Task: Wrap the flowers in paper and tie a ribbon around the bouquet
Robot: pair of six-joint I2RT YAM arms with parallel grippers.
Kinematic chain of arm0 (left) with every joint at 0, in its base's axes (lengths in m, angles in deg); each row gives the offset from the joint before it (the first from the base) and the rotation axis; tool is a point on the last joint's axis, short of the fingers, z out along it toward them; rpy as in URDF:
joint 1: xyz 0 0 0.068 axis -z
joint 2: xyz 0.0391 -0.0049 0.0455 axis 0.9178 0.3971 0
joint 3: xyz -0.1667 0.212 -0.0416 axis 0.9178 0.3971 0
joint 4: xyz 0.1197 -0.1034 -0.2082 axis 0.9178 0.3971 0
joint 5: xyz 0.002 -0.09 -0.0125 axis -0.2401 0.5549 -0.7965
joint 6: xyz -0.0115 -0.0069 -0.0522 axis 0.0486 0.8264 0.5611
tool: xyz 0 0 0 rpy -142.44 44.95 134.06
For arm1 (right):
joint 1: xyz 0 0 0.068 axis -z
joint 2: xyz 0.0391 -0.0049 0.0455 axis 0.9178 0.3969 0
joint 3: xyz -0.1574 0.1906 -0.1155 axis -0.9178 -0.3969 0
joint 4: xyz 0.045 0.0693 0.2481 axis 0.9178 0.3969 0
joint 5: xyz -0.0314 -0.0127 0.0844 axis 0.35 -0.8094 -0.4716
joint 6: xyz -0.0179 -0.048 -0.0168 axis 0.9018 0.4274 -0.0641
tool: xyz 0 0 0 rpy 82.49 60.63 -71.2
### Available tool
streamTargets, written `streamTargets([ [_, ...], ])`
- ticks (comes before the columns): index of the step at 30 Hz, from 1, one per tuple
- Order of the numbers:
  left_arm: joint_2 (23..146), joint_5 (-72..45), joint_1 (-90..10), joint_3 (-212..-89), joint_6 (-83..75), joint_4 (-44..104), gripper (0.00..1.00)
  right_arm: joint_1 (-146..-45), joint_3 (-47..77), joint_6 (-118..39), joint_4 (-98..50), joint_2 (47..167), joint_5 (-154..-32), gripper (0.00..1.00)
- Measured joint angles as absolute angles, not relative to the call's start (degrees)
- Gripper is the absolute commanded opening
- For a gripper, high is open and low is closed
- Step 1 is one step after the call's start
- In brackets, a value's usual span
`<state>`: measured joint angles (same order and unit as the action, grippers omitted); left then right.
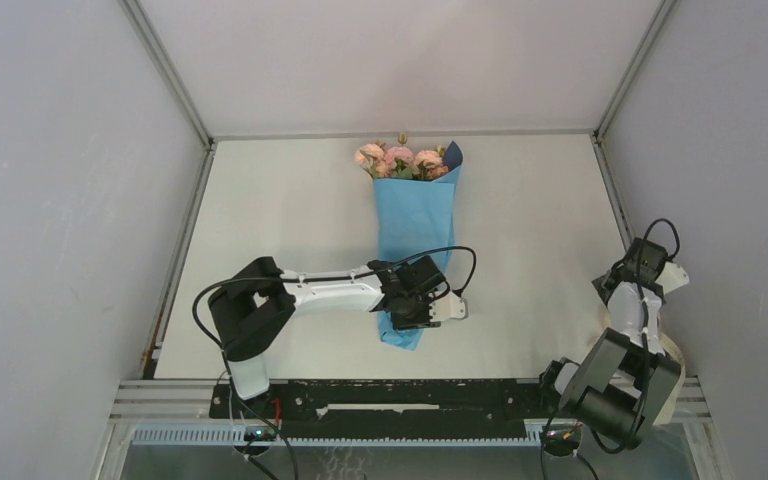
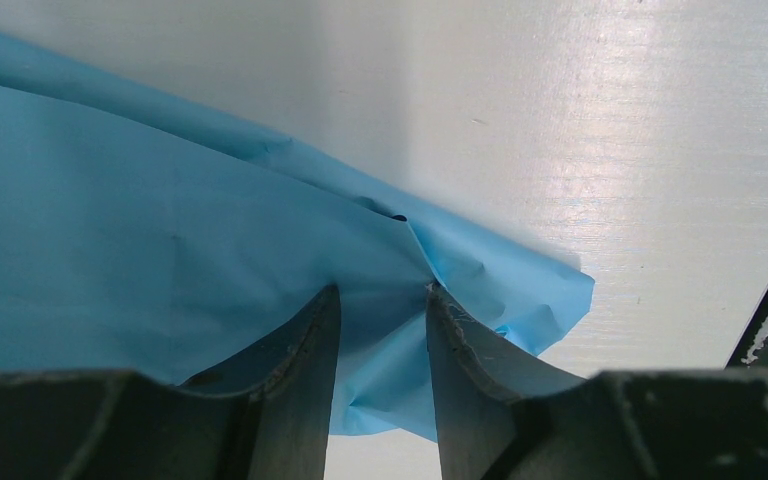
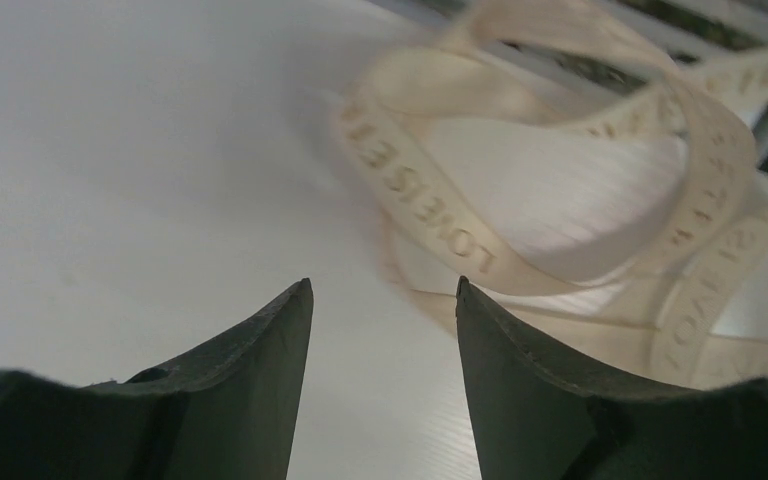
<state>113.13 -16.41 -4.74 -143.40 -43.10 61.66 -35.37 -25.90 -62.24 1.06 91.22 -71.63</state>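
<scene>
Where bouquet lies pinched, ribbon seemingly loose

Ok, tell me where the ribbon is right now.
In the right wrist view the ribbon lies looped on the table, just ahead and right of the right gripper.

The white table carries two things. The bouquet lies flat near mid-table. It is a long cone of light blue paper, with its wide end toward the far edge, where pink flowers and green leaves spill out. Its narrow, crumpled end points toward the near edge. A cream ribbon printed with lettering rests in loose loops close to the table's edge, well apart from the bouquet.
</scene>
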Motion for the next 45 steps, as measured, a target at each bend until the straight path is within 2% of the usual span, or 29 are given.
streamTargets([
  [5, 113.1, -16.3, -4.7, -143.4, -43.1, 61.7, 0.43, -31.1, -27.4, -61.8, 1.1, 94.4, -73.8, 0.63],
  [9, 113.1, -16.3, -4.7, -143.4, -43.1, 61.7, 0.43, -30.3, -27.4, -60.9, -1.6, 99.5, -76.8, 0.55],
  [10, 113.1, -16.3, -4.7, -143.4, -43.1, 61.7, 0.43, -30.3, -27.1, -60.4, -2.2, 100.4, -77.2, 0.49],
  [11, 113.1, -16.3, -4.7, -143.4, -43.1, 61.7, 0.43, -30.3, -26.9, -59.9, -3.5, 101.1, -78.4, 0.39],
  [13, 113.1, -16.3, -4.7, -143.4, -43.1, 61.7, 0.43, -30.3, -26.5, -59.1, -5.1, 102.1, -80.5, 0.03],
  [14, 113.1, -16.3, -4.7, -143.4, -43.1, 61.7, 0.43, -30.3, -26.5, -58.6, -5.9, 102.7, -82.2, 0.0],
  [20, 113.1, -16.3, -4.7, -143.4, -43.1, 61.7, 0.43, -31.1, -24.2, -56.9, -2.4, 101.0, -98.2, 0.0],
  [24, 113.2, -16.3, -4.7, -143.4, -43.1, 61.7, 0.43, -32.6, -10.9, -57.0, 2.6, 90.7, -106.8, 0.0],
  [29, 113.2, -16.3, -4.7, -143.4, -43.1, 61.7, 0.43, -32.7, 9.4, -60.6, -6.0, 74.5, -114.4, 0.0],
  [32, 113.2, -16.3, -4.7, -143.4, -43.1, 61.7, 0.43, -33.6, 13.1, -63.8, -10.8, 67.1, -119.2, 0.0],
  [36, 113.2, -16.4, -4.7, -143.4, -43.1, 61.7, 0.43, -37.9, 10.6, -66.7, -12.5, 63.3, -123.8, 0.0],
  [45, 113.3, -16.4, -4.7, -143.5, -43.1, 61.7, 0.43, -56.8, -9.9, -67.7, -2.4, 66.6, -120.6, 0.0],
])
